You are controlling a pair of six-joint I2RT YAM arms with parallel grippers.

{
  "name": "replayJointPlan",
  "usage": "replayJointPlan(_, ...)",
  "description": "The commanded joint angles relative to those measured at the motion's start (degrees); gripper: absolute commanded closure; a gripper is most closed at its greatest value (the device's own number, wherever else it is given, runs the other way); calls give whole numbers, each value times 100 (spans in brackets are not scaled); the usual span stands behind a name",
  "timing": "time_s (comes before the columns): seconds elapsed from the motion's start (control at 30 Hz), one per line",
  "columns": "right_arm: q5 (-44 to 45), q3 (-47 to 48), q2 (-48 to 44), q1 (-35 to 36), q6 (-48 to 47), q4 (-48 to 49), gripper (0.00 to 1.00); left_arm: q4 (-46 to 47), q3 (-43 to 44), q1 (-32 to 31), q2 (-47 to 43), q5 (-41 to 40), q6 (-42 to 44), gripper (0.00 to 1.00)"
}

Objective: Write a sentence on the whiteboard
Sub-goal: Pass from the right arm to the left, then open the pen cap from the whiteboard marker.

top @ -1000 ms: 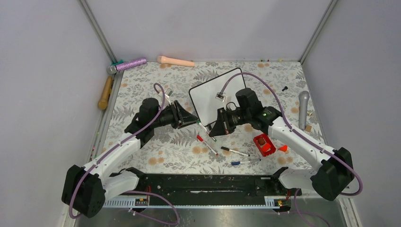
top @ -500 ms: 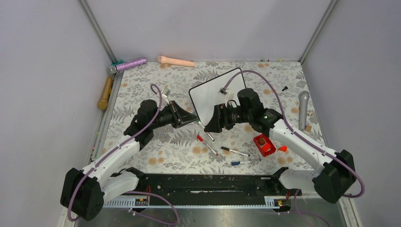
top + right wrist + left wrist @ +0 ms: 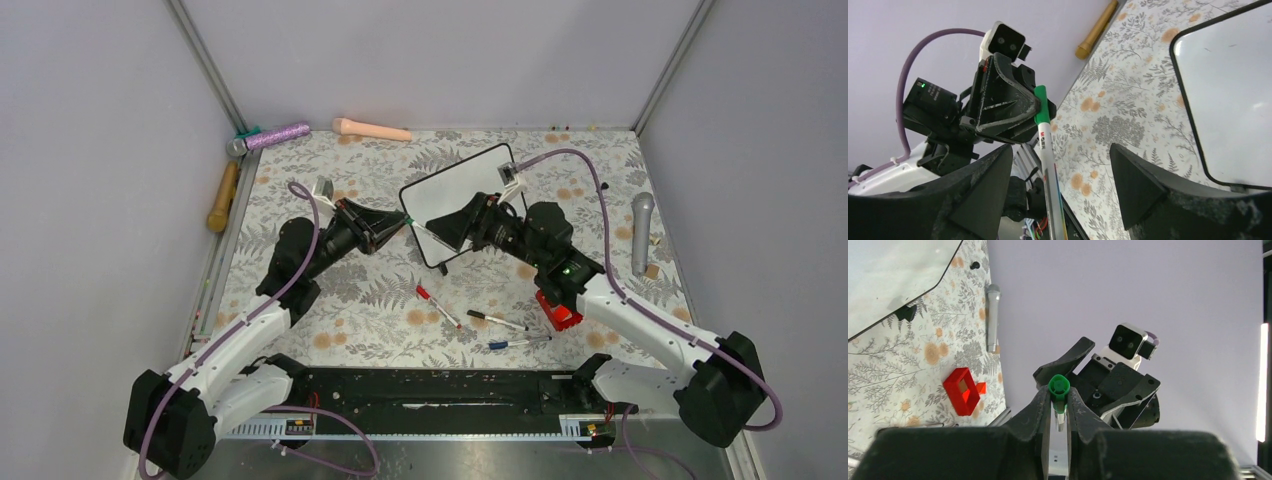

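Left fingers [image 3: 1040, 407] are clamped on the green cap end of the green marker [image 3: 1045, 150]. Right fingers [image 3: 1135, 180] are wide apart, straddling the marker's white barrel without touching it.

Key geometry: the marker's long axis runs finger-to-finger. In the top view it goes diagonally from the left fingers down-right into the gap of the right fingers, crossing the near-left edge of the whiteboard [image 3: 440, 195].

The board lies flat on the desk [image 3: 340, 330], mid-desk toward the back, rotated. It is to the right of the left fingers and directly under the right ones, so the right arm is nearer the board. I see no sentence on it; the visible surface looks blank.

My read: the cap looks on, so it has to come off before any writing. The right fingers are lined up to close on the barrel and pull along that axis.

Counts:
- 1 whiteboard
- 1 green marker, held
- 3 loose pens on the desk near the arms: red marker [image 3: 437, 305], black marker [image 3: 496, 321], blue marker [image 3: 519, 343]
- 1 red box [image 3: 962, 390]
- 1 grey microphone [image 3: 641, 230] at the right edge
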Motion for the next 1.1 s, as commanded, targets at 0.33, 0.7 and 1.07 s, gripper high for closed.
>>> replayJointPlan(0.33,546,547,406,624,267,847,45,425,256,-14,-160,-446,-432,100)
replayJointPlan(0.7,787,337,131,655,58,602,35,42,434,91,-505,-645,-252,100)
replayJointPlan(1.07,112,491,498,686,251,1212,52,10,517,93,-360,-613,-228,100)
